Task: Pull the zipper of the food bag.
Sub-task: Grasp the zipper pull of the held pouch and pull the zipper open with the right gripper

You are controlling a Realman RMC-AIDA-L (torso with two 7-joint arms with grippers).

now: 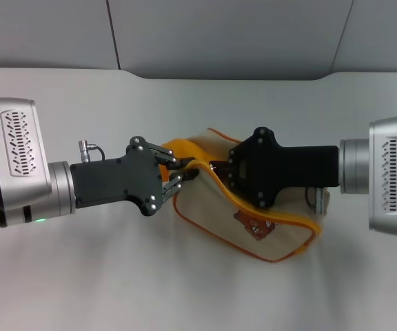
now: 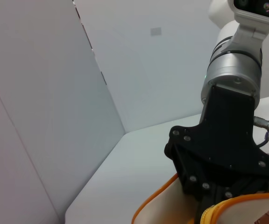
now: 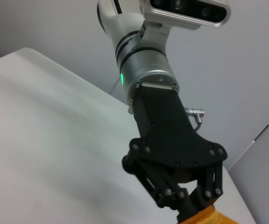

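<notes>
The beige food bag [image 1: 209,214] with orange piping lies on the table between my two arms, its brown bear patch [image 1: 253,224] facing up. The orange-yellow zipper [image 1: 281,219] runs along its upper edge; the silver pull tab is hidden. My left gripper [image 1: 185,174] comes in from the left and is shut on the bag's orange end by the loop handle [image 1: 174,147]; it also shows in the right wrist view [image 3: 190,210]. My right gripper [image 1: 216,167] comes in from the right, pinched shut on the zipper close to the left fingers; it also shows in the left wrist view [image 2: 209,210].
The bag rests on a white table [image 1: 81,276]. Grey wall panels [image 1: 219,34] stand behind the table's far edge. The small metal piece [image 1: 318,198] at the bag's right end, under my right arm, is my right gripper's cable connector.
</notes>
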